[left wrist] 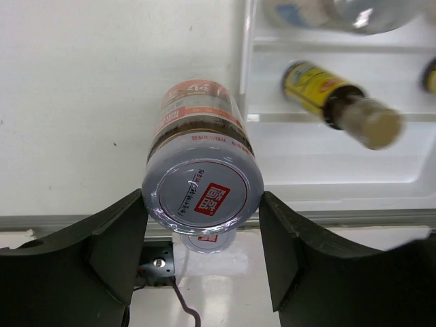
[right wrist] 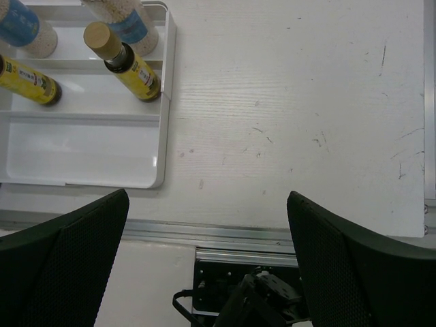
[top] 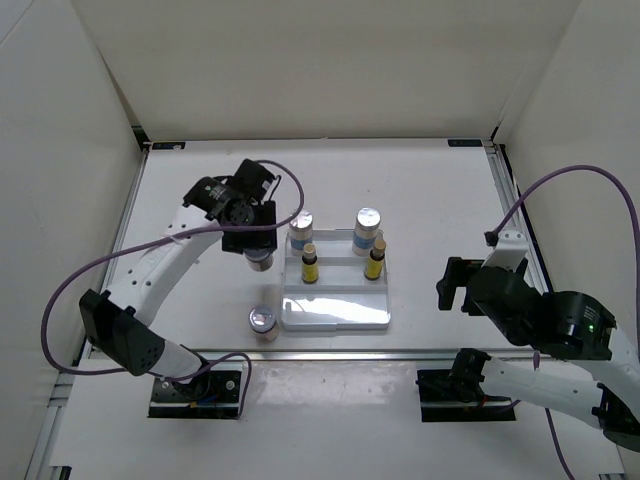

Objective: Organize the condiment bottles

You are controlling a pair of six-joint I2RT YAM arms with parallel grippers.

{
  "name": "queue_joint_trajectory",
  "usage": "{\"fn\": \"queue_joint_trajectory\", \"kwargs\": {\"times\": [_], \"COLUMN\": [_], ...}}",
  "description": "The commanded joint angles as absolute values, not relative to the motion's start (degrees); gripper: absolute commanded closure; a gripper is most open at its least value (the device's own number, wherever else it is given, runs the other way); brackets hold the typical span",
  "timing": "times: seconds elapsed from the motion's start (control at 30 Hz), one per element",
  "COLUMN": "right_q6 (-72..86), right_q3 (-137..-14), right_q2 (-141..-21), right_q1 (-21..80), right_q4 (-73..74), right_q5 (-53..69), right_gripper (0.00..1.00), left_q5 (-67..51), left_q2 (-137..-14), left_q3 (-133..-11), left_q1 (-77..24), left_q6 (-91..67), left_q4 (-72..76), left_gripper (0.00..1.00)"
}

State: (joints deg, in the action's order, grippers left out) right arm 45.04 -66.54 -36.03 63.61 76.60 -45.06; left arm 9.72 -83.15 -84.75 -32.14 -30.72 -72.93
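Top external view: the left gripper [top: 258,248] is clenched on a squat silver-lidded jar [top: 260,263], held just beside the left wall of the white stepped tray [top: 335,318]. The left wrist view shows both fingers [left wrist: 116,238] pressed against the sides of the lid [left wrist: 204,194], and the jar's base is clear of the table [top: 430,200]. The back tier carries two white bottles [top: 301,230], the middle tier two yellow bottles [top: 310,263], and the front tier is bare. A second jar [top: 262,320] stands on the table near the tray's front-left corner, apart from it. The right gripper [top: 447,285] hangs released and empty, well to the right of the tray. The step in hand appears to be carrying the gripped jar onto the front tier. To do it well, the jar should probably be held above the tray wall while moving right, kept upright, and set down on the left half of the tier, clear of the nearest yellow bottle and leaving room for its twin. The grip appears to bear mainly on the lid, so a slow, level transfer seems prudent.
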Motion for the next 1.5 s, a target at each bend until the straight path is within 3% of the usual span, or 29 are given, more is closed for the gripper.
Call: {"fn": "queue_joint_trajectory", "kwargs": {"times": [0.0, 0.37, 0.8, 1.2, 1.47], "right_q6": [46.41, 46.93, 49.48, 50.71, 50.71], "right_q3": [-66.18, -66.18, -66.18, -66.18, -66.18], "right_q2": [-36.47, -37.53, -38.06, -36.91, -36.91], "right_q1": [63.72, 63.72, 63.72, 63.72, 63.72], "right_q4": [76.46, 76.46, 77.95, 79.01, 79.01], "right_q5": [-46.93, -47.46, -49.66, -50.8, -50.8], "right_gripper": [0.0, 0.0, 0.0, 0.0, 0.0], "left_q5": [11.17, 6.16, 8.61, 14.59, 15.64], "left_q2": [-80.6, -86.39, -97.72, -107.92, -109.16], "left_q3": [-94.2, -121.62, -129.54, -130.78, -117.17], "left_q1": [-32.43, -36.38, -54.13, -64.78, -67.76], "left_q6": [-28.66, -28.12, -31.46, -35.77, -38.05], "left_q4": [-78.21, -86.04, -86.04, -83.77, -72.61], "left_gripper": [0.89, 0.89, 0.89, 0.89, 0.89]}}
